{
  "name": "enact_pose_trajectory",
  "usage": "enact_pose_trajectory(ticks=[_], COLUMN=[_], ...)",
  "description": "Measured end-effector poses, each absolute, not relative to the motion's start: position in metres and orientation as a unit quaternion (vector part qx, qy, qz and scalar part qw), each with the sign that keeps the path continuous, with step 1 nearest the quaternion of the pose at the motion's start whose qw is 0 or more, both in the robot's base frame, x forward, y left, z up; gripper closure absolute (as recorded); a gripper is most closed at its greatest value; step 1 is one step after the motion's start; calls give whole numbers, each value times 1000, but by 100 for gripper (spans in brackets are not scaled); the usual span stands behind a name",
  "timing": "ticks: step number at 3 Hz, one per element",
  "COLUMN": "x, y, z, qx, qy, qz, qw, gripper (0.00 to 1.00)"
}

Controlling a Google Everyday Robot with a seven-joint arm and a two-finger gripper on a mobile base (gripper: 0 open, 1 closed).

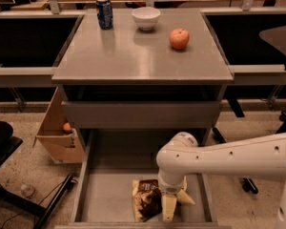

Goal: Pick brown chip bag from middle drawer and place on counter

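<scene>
Middle drawer (105, 194) holds brown chip bag (145, 200) beside hand (169, 213).

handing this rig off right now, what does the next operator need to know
Gripper: down inside the middle drawer, at the right part of the brown chip bag; no secure hold visible.
Bag: lying on the drawer floor near the front.
Counter: holds a can, bowl and apple toward the back.
Done: drawer open, arm at bag.
Left: grasp, lift, place on counter.
</scene>
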State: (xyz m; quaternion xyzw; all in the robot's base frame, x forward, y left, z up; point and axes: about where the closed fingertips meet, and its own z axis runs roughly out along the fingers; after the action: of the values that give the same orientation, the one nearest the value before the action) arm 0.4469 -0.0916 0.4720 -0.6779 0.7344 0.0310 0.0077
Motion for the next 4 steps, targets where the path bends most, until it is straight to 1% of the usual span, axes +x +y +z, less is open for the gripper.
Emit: enact_pose_trajectory(ticks=[1, 3, 4], x=[443, 466, 466], y=[-67, -48, -47], z=[437, 409, 409], qx=[-697, -719, -720], qy=[715, 691, 691], qz=[44, 35, 35], qw=[15, 57, 58], gripper=[19, 66, 89])
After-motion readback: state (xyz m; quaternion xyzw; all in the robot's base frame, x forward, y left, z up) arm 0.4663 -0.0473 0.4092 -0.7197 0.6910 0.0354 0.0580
